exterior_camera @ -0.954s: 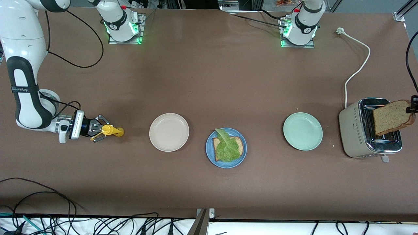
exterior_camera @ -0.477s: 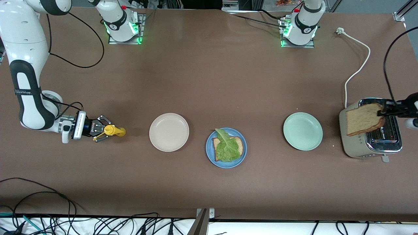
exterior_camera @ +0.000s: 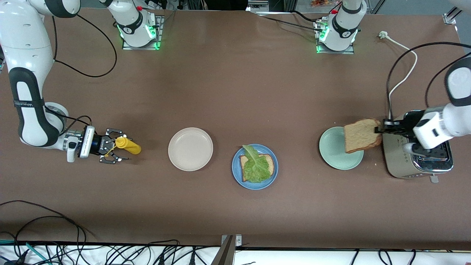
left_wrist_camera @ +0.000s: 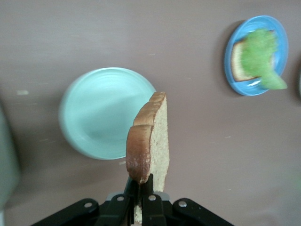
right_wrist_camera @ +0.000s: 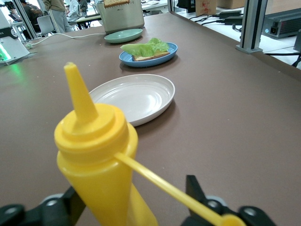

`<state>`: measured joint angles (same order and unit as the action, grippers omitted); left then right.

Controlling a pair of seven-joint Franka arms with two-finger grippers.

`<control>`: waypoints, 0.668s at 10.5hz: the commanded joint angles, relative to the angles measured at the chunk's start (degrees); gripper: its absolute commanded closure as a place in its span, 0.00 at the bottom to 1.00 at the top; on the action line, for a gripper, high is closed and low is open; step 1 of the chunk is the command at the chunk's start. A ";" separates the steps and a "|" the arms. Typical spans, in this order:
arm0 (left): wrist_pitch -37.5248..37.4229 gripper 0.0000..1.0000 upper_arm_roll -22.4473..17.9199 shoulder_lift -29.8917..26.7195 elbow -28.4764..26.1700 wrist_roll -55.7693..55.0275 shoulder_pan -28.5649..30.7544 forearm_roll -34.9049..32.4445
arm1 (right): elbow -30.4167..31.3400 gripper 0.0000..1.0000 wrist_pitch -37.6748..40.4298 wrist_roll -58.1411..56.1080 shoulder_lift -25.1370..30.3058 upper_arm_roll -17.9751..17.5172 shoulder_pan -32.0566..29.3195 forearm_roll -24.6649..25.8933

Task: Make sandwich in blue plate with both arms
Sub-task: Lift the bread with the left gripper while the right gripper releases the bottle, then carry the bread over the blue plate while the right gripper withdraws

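Held edge-up in the left gripper (left_wrist_camera: 140, 200), the bread slice (exterior_camera: 361, 135) shows a porous, matt crumb and a smooth darker crust. Below it the mint-green plate (exterior_camera: 333, 151) looks glazed and faintly glossy, like the blue plate (exterior_camera: 237, 173) and cream plate (right_wrist_camera: 141, 94). The toaster (exterior_camera: 395, 160) beside the left gripper has shiny metal. At the right gripper (exterior_camera: 110, 150), the yellow squeeze bottle (right_wrist_camera: 101, 165) is smooth glossy plastic. The table (exterior_camera: 235, 92) is matt brown

We see a robotics lab: arm bases (exterior_camera: 139, 31) bolted to a brown table (exterior_camera: 235, 92), loose cables (exterior_camera: 44, 235) along its edge, aluminium framing (right_wrist_camera: 251, 26), desks (right_wrist_camera: 87, 19) nearby.
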<state>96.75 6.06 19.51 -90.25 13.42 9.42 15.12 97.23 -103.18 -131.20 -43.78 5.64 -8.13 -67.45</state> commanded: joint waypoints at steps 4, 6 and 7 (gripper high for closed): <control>5.46 1.00 -0.52 7.01 -2.30 -1.03 -7.47 26.23 | -1.25 0.00 1.67 -0.02 -0.52 5.68 -0.40 -0.23; 11.06 1.00 -0.52 10.27 -2.22 -0.94 -12.47 34.42 | -2.82 0.00 1.67 3.21 -0.08 7.80 -0.31 3.44; 14.22 1.00 -0.52 11.67 -1.87 -1.02 -14.68 36.36 | -4.66 0.00 1.76 7.76 0.96 8.67 -0.31 6.51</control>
<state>105.59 6.13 28.37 -93.04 12.79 -0.59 46.13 96.34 -102.76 -130.49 -43.83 12.86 -8.27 -66.09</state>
